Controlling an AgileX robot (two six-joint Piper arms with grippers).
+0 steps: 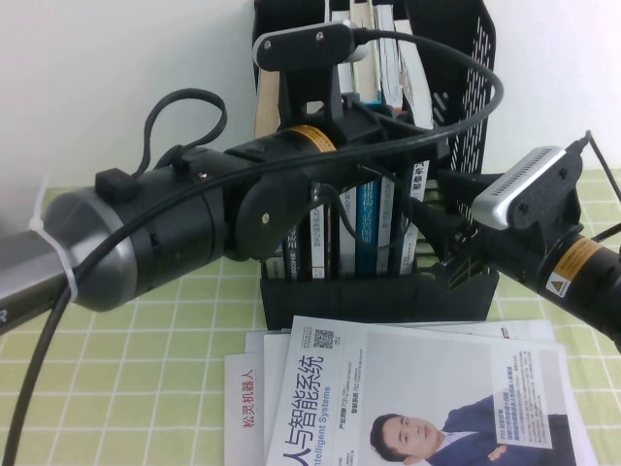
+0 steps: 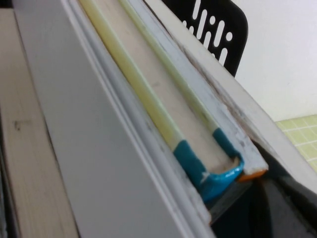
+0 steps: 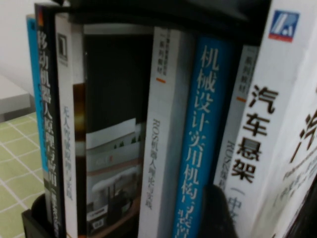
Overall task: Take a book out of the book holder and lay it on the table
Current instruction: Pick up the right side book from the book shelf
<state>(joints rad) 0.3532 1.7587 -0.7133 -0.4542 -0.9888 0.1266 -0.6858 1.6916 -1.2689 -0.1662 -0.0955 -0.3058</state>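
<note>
The black book holder [image 1: 466, 58] stands at the back of the green grid table [image 1: 146, 369], with several upright books in it. The book [image 3: 257, 134], white with large black characters, is the rightmost one [image 1: 415, 194]. My right gripper [image 3: 262, 218] reaches in from the right front [image 1: 432, 248] and is open at the book's lower part, one dark finger [image 3: 218, 213] wedged beside the blue-spined book [image 3: 203, 139]. My left gripper [image 1: 393, 124] is over the tops of the books. Its view shows page edges and a teal cover corner [image 2: 213, 171], with a dark finger [image 2: 282, 208] beside it.
A white magazine showing a man in a blue suit [image 1: 408, 398] lies in front of the holder over other booklets, one with red lettering [image 1: 243, 417]. My left arm [image 1: 146, 233] crosses the left side. A white wall stands behind.
</note>
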